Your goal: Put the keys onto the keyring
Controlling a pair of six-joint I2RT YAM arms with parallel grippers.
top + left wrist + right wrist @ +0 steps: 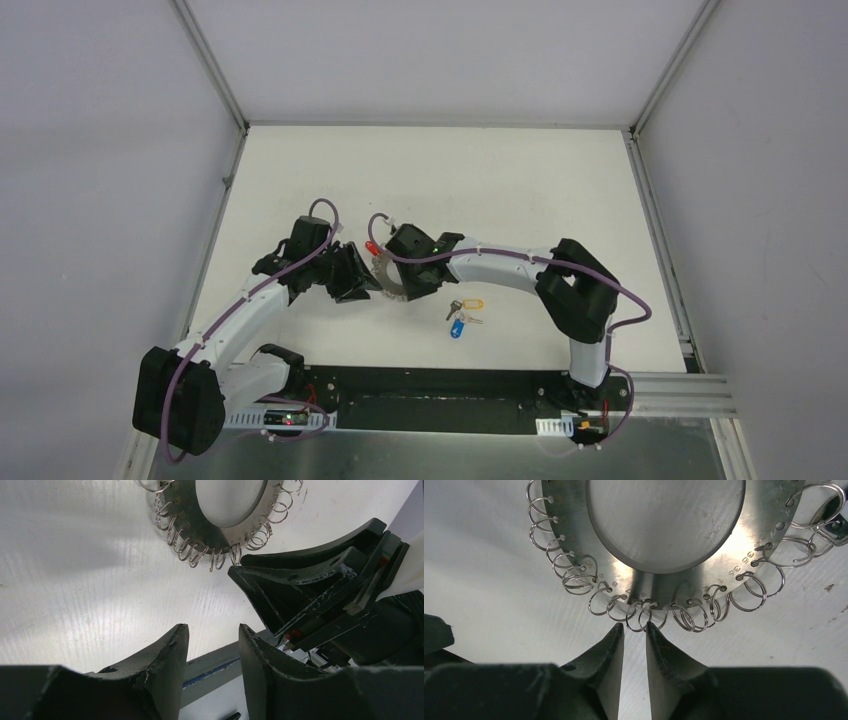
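The right tool is narrow: its two dark fingers stand almost together, with only a thin slot of bare surface between them and nothing held. Their tips sit just under the small wire loops that hang from the lower rim of the keyring, a flat metal disc with a round opening. Whether the tips touch a loop cannot be told. The left tool stands wider and is empty. Its own camera shows what the right wrist view does not: the right tool reaches in from the right of the frame, its point close under the disc's loops at the top. Only the overhead view shows the keys. The yellow-tagged key and the blue-tagged key lie loose on the surface, lower right of the disc and apart from both tools. A red tag sits at the disc's upper left edge.
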